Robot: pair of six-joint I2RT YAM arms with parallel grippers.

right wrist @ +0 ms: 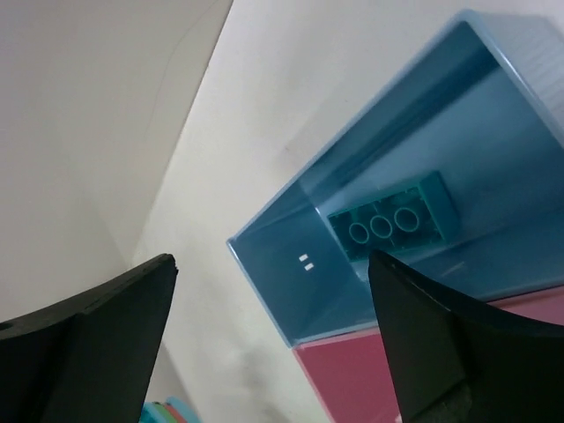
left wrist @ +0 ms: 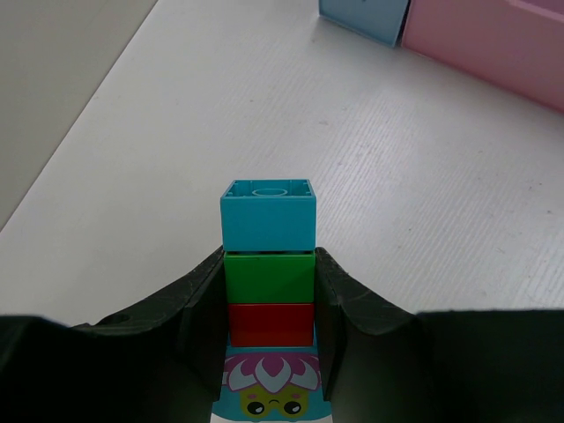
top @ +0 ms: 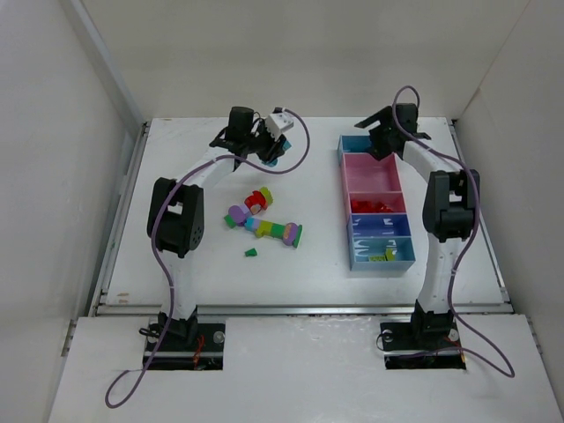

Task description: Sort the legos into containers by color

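Observation:
My left gripper (top: 264, 141) (left wrist: 269, 291) is shut on a stack of legos (left wrist: 269, 264), held at the far left of the table: a teal brick on top, green and red below it, then a teal brick printed with a face. My right gripper (top: 374, 132) (right wrist: 270, 260) hangs open and empty over the far light blue bin (right wrist: 291, 264) of the containers (top: 345, 176). One teal lego (right wrist: 392, 225) lies in that bin with its underside up. Red legos (top: 374, 205) fill the second pink bin.
Loose legos (top: 264, 222) in red, purple, green and yellow-green lie in a cluster mid-table, with a small green one (top: 251, 253) nearer the front. The nearest light blue bin (top: 383, 254) holds a few green pieces. White walls close the table on three sides.

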